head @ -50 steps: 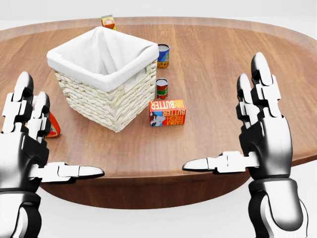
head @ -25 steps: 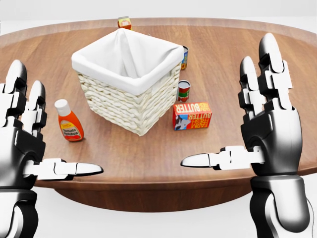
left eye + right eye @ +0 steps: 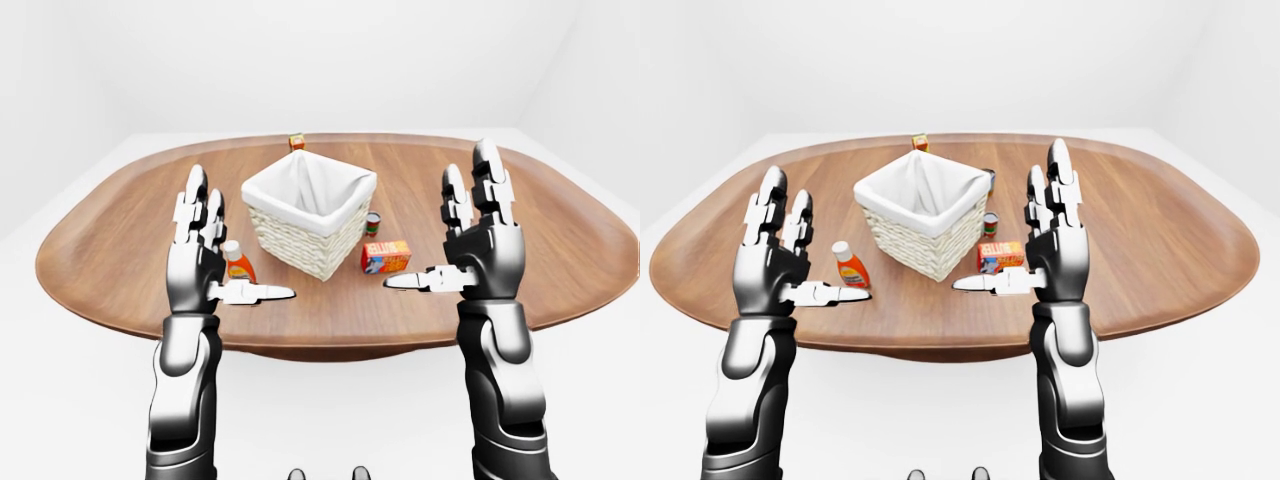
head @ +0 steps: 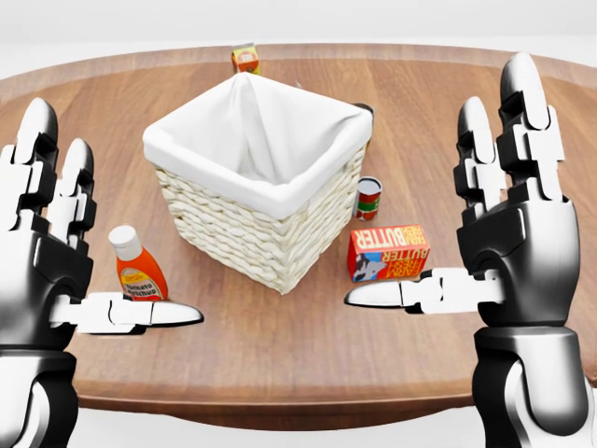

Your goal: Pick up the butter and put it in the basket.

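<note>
Both hands are raised with fingers spread and holding nothing, the left hand (image 4: 51,252) at the head view's left edge and the right hand (image 4: 508,224) at its right, seemingly readying a reach, since the butter (image 4: 388,252) lies on the table (image 4: 280,345) right of centre, just beside the basket (image 4: 256,177).

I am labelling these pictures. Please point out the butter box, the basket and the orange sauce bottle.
butter box (image 4: 388,252): head view, on its printed face.
basket (image 4: 280,245): head view, on the woven wall below the white liner.
orange sauce bottle (image 4: 140,273): head view, on its label.
</note>
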You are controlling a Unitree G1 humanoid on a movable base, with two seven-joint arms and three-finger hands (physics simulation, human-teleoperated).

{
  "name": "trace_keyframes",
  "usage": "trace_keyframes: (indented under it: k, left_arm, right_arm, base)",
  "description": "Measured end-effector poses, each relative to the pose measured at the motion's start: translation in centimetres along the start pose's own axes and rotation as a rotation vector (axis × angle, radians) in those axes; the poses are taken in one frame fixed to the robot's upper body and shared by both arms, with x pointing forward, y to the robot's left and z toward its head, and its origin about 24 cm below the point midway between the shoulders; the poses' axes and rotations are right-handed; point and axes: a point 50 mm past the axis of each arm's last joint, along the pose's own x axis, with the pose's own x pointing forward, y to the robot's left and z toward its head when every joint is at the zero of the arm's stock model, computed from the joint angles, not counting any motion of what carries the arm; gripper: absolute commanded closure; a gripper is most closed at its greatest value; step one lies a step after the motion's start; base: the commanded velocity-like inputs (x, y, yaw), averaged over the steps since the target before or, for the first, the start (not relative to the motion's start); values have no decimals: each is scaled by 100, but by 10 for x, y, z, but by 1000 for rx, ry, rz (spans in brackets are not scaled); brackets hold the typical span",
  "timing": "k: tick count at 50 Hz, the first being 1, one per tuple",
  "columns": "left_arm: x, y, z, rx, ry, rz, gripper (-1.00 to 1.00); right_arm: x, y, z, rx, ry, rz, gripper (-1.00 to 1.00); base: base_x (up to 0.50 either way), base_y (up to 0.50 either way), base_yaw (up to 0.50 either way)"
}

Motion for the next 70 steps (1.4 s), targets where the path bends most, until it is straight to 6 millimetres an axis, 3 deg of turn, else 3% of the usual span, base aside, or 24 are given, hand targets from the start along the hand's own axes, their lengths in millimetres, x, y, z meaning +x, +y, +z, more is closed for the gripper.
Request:
trace_keyframes:
  k: [26,70]
  left_arm:
    - [1,-1,-2,-4,6,-5,-100]
    - [-2,-1,-6,-17,27,3,-100]
  right_arm:
    - [-5,5,-9,-2,44,16,-100]
    - [-7,6,-14,-38,66,26,-100]
  base:
    - [48,0,0]
    - [4,0,0]
